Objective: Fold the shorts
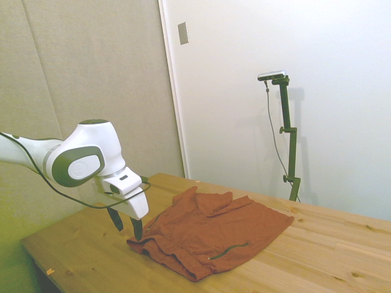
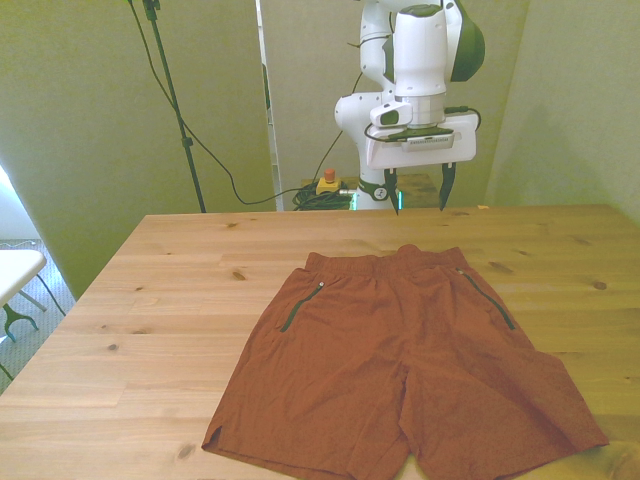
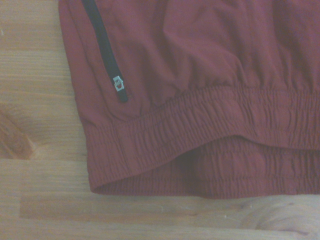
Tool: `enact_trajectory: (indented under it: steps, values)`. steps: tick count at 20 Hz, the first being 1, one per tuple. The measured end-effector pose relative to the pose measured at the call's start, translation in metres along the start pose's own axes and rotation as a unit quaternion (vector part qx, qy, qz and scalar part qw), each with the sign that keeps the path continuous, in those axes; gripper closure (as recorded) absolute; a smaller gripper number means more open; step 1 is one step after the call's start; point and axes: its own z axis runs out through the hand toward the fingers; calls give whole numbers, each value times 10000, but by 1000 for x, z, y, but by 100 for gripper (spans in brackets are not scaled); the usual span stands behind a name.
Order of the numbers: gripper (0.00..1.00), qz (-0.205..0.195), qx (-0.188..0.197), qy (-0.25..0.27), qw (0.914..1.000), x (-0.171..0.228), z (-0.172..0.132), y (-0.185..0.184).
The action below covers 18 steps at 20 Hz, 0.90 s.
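The rust-orange shorts [image 2: 400,360] lie spread flat on the wooden table [image 2: 150,300], waistband toward the far edge and both legs toward the near edge. Dark green zip stripes run along each side pocket. In the side view the shorts [image 1: 214,235] look rumpled, with one stripe showing. My gripper [image 2: 417,192] hovers above the table just beyond the waistband, its two dark fingers spread open and empty. From the side, the gripper [image 1: 126,224] hangs beside the shorts' near corner. The wrist view shows the elastic waistband [image 3: 210,150] and one zip stripe [image 3: 105,50] close up.
A bare strip of table [image 2: 200,240] lies around the shorts on the front view's left and at the far edge. A small white table's corner [image 2: 15,270] pokes in at the front view's left. Cables and a red-topped button [image 2: 327,182] sit behind the table.
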Motion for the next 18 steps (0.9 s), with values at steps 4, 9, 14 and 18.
enact_trajectory:
  steps: [4,9,14,18]
  values:
    - [0,-91,-129,274,9995,4,-3,-7]
    - [0,-734,-764,1042,9889,-39,5,-76]
    - [0,-1399,-1702,1872,9573,-88,45,-113]
    - [0,-1720,-2006,2264,9375,-104,71,-128]
